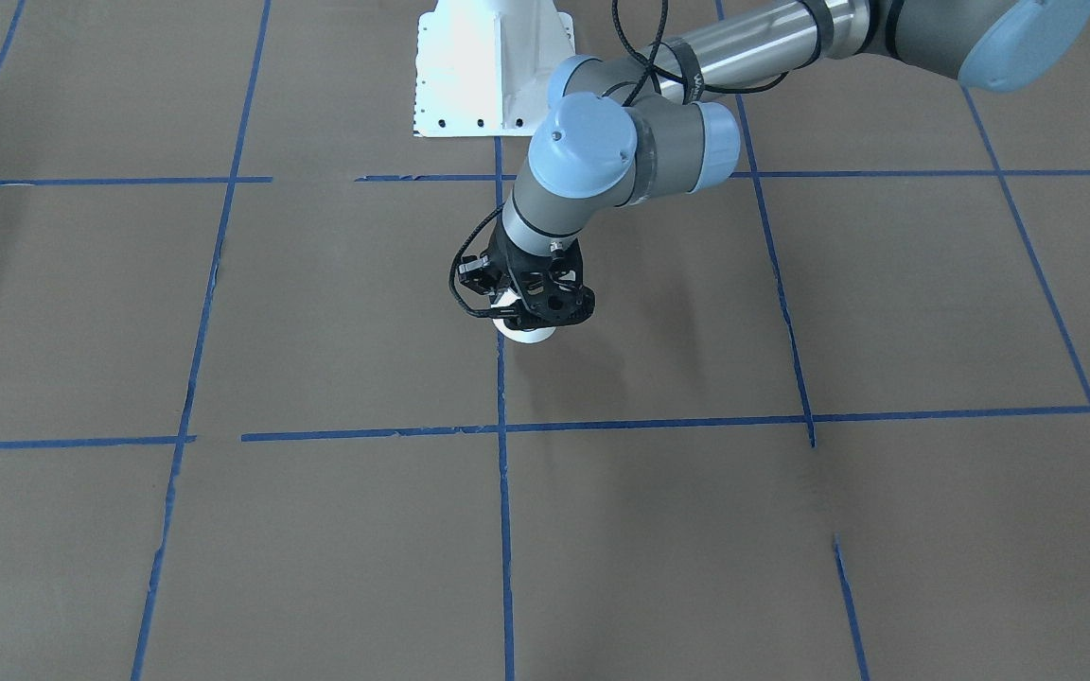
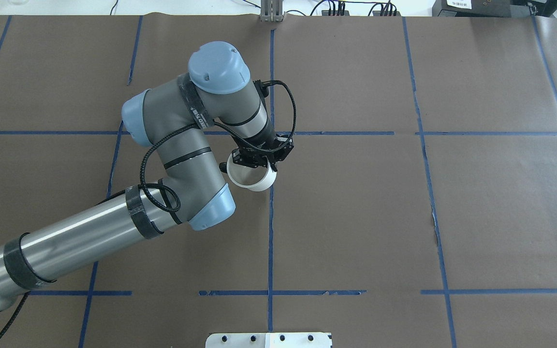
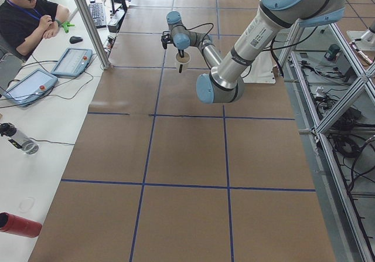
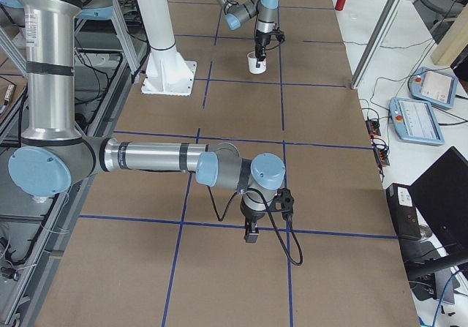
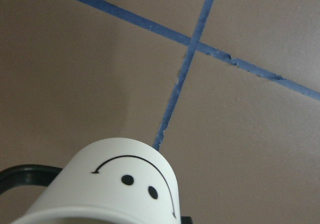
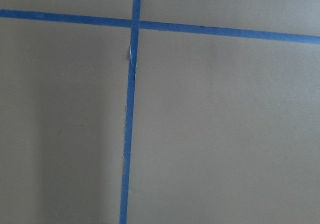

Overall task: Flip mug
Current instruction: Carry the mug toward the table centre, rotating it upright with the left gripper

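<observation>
The small white mug (image 2: pixel 253 181) is held by my left gripper (image 2: pixel 258 162), which is shut on its rim near the table's middle. The mug is tilted with its open mouth up toward the overhead view. In the left wrist view the mug (image 5: pixel 117 184) shows its black smiley face, with the black handle (image 5: pixel 22 176) at the left, just above the brown table. It also shows in the front view (image 1: pixel 527 333) under the gripper (image 1: pixel 533 305). My right gripper (image 4: pixel 251 233) shows only in the exterior right view, pointing down over the paper; I cannot tell its state.
The brown paper table carries a grid of blue tape lines (image 2: pixel 271 232). The white robot base plate (image 1: pixel 491 71) stands at the robot's edge. A seated operator (image 3: pixel 28 16), tablets (image 3: pixel 71 61) and a red bottle (image 3: pixel 20 224) are on the side bench.
</observation>
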